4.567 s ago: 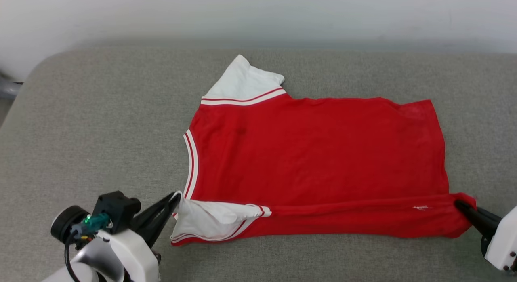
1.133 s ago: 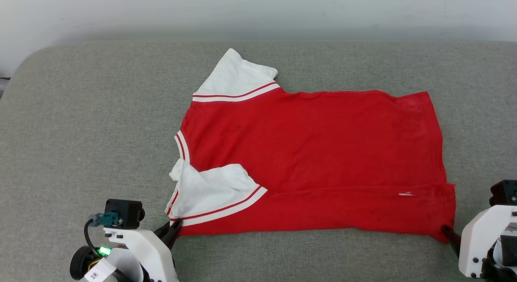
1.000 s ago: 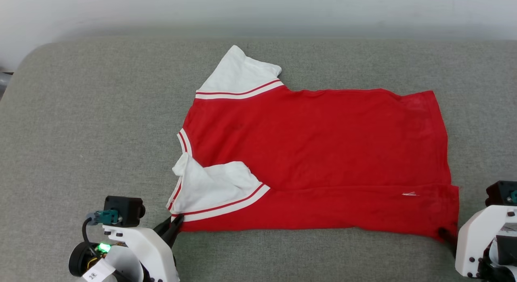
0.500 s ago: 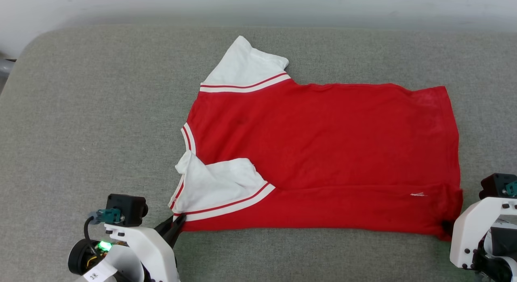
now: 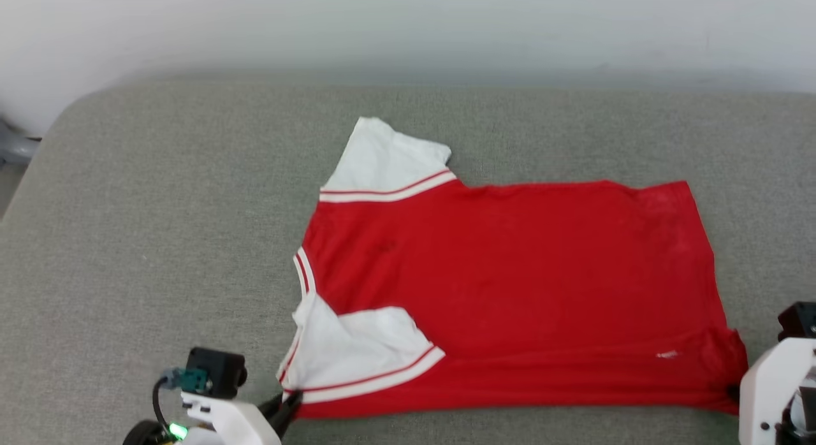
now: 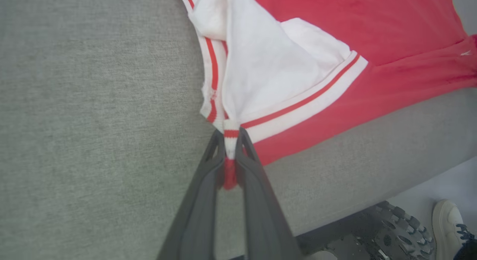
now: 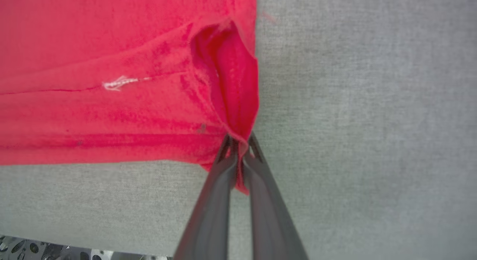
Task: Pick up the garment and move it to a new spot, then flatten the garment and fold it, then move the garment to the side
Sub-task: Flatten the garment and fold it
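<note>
The garment (image 5: pixel 510 279) is a red T-shirt with white sleeves and red-white striped trim, lying flat on the grey cushion, neck to the left, hem to the right. Its near edge is folded up in a strip, with a small white logo (image 5: pixel 667 354) on it. My left gripper (image 5: pixel 290 403) is shut on the near shoulder corner; the left wrist view shows the garment (image 6: pixel 298 66) with striped trim pinched in that gripper (image 6: pixel 231 135). My right gripper (image 7: pixel 240 140) is shut on the garment's (image 7: pixel 111 85) near hem corner, bunching the red cloth there.
The grey cushion (image 5: pixel 159 209) reaches a pale wall at the back and has a rounded left corner. In the left wrist view its front edge (image 6: pixel 372 178) drops to the floor, where a white shoe (image 6: pixel 449 224) and a dark wheel stand.
My right gripper has shut on the hem corner, which now bunches up. The head camera has shifted, so the whole picture sits lower. The left gripper keeps its grip.
</note>
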Controlling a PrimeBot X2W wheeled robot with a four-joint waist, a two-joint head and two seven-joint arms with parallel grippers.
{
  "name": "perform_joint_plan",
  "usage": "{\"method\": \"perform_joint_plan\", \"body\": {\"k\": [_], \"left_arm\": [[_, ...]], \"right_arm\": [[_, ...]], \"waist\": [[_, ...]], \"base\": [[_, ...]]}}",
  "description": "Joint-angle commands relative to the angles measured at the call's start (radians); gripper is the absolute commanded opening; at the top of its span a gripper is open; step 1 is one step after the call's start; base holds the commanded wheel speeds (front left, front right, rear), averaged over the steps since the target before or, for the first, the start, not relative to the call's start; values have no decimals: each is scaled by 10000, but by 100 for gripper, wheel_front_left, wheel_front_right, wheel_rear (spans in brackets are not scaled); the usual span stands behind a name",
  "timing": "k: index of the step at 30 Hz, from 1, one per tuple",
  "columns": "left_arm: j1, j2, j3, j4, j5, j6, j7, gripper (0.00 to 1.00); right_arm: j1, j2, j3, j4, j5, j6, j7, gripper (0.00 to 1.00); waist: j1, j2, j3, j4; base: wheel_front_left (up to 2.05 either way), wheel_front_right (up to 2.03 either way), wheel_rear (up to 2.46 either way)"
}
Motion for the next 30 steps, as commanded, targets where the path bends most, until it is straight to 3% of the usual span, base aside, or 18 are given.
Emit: {"method": "perform_joint_plan", "body": {"k": [1, 7, 13, 23, 24, 25, 26, 30], "left_arm": [[203, 47, -54, 23, -60, 9, 35, 0], [869, -32, -324, 91, -341, 0, 67, 0], [1221, -288, -537, 451, -507, -175, 23, 0], [1266, -584, -642, 1220, -593, -523, -120, 0], [1275, -605, -631, 1290, -553, -521, -197, 53], [1268, -622, -610, 1358, -509, -501, -273, 100], [1246, -647, -576, 1417, -476, -486, -365, 100], [1066, -761, -386, 1523, -309, -500, -884, 100]], "right_arm": [[256, -183, -95, -147, 51, -20, 130, 0], [1147, -404, -227, -815, 287, -19, 931, 0], [1906, -136, -388, -1132, 237, -19, 1392, 0], [2182, 156, -406, -850, 251, -19, 1176, 0], [2172, 129, -375, -860, 279, -19, 1051, 20], [2134, 112, -382, -861, 319, -19, 918, 91], [2097, 125, -396, -828, 352, -19, 830, 100], [1869, 40, -345, -1034, 550, -17, 307, 100]], "waist": [[0, 0, -205, -4], [0, 0, -648, 29], [0, 0, -877, 70], [0, 0, -1072, 73], [0, 0, -1100, 69], [0, 0, -1127, 63], [0, 0, -1155, 57], [0, 0, -1319, 33]], "base": [[0, 0, 0], [0, 0, 0], [0, 0, 0], [0, 0, 0], [0, 0, 0], [0, 0, 0], [0, 0, 0], [0, 0, 0]]}}
